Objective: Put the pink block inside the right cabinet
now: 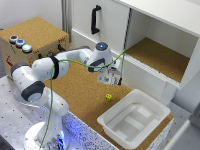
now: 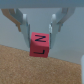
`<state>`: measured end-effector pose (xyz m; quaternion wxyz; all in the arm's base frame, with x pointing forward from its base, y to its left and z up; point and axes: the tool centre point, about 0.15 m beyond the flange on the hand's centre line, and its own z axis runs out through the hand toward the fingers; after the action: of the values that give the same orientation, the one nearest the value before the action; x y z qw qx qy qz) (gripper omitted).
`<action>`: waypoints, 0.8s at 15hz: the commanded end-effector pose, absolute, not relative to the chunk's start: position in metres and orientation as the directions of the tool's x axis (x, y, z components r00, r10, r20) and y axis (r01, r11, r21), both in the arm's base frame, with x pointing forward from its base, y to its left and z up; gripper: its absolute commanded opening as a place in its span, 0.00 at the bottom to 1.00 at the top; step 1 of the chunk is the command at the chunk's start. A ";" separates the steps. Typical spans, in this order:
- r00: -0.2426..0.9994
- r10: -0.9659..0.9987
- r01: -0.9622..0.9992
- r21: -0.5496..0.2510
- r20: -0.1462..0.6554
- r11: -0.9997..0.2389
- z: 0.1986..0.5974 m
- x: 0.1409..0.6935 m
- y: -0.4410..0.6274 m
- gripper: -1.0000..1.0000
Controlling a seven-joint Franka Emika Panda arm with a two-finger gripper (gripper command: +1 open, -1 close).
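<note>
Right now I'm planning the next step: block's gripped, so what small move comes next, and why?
Probably carry it toward the right cabinet. The end effector holds the pink block clear of the cork surface, and the compartment stands open.

You have one robot arm (image 1: 45,75) in the exterior view, carrying one gripper (image 1: 109,79). Count two small cubes in all: one pink block (image 2: 39,44), seen in the wrist view between two fingers (image 2: 24,22), and one yellow cube (image 1: 108,97) on the cork surface. You have one white tray (image 1: 132,117). There is one open compartment, the right cabinet (image 1: 160,55), and one closed white section bearing one black handle (image 1: 95,19). One cork-clad box (image 1: 35,37) stands at the exterior view's left, with three round buttons (image 1: 20,43) on top.
</note>
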<state>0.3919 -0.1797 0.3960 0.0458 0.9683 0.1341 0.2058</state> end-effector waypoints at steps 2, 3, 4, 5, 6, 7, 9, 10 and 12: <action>0.917 0.215 0.191 0.103 0.337 -0.976 0.409 0.404 -0.226 0.00; 0.913 0.212 0.182 0.117 0.347 -0.976 0.414 0.408 -0.229 0.00; 0.914 0.200 0.160 0.139 0.353 -0.977 0.424 0.416 -0.236 0.00; 0.907 0.183 0.133 0.154 0.380 -0.979 0.439 0.424 -0.244 0.00; 0.902 0.175 0.120 0.159 0.395 -0.980 0.451 0.434 -0.250 0.00; 0.901 0.150 0.096 0.151 0.406 -0.984 0.464 0.450 -0.259 0.00; 0.899 0.106 0.070 0.099 0.426 -0.993 0.484 0.478 -0.269 0.00; 0.896 0.102 0.066 0.098 0.433 -0.993 0.490 0.489 -0.270 0.00; 0.882 0.102 0.048 0.127 0.460 -0.991 0.504 0.516 -0.266 0.00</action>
<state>0.4334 -0.2492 0.4659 0.0817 0.9599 0.0508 0.2632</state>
